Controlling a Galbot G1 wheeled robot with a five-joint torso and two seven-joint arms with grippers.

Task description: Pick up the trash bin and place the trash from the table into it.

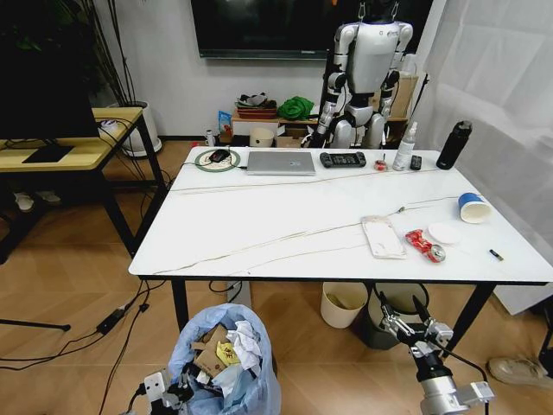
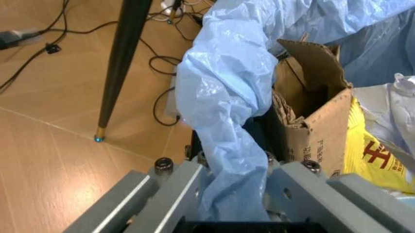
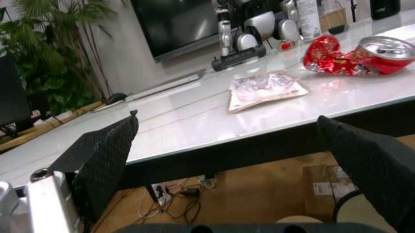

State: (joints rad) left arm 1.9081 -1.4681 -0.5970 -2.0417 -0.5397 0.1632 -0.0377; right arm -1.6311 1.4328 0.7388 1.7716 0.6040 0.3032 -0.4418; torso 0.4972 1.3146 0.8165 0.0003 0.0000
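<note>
Right pincer [image 1: 404,315] is held open below the white marble-look surface [image 1: 285,216]; crushed red can [image 1: 425,245] lies above and ahead. Left pincer [image 1: 175,391] is clamped on the blue-bagged trash bin [image 1: 226,363].

The trash bin [image 1: 226,363], lined with a crinkly light-blue bag [image 2: 224,107], stands upright on the floor at six o'clock from the table [image 1: 259,216], holding brown cardboard [image 2: 311,111], white paper and a yellow wrapper. On the tabletop toward four o'clock lie a flat white pouch [image 1: 383,236], crushed red can [image 1: 425,245], white lid [image 1: 445,233] and tipped blue paper cup [image 1: 473,207].
</note>
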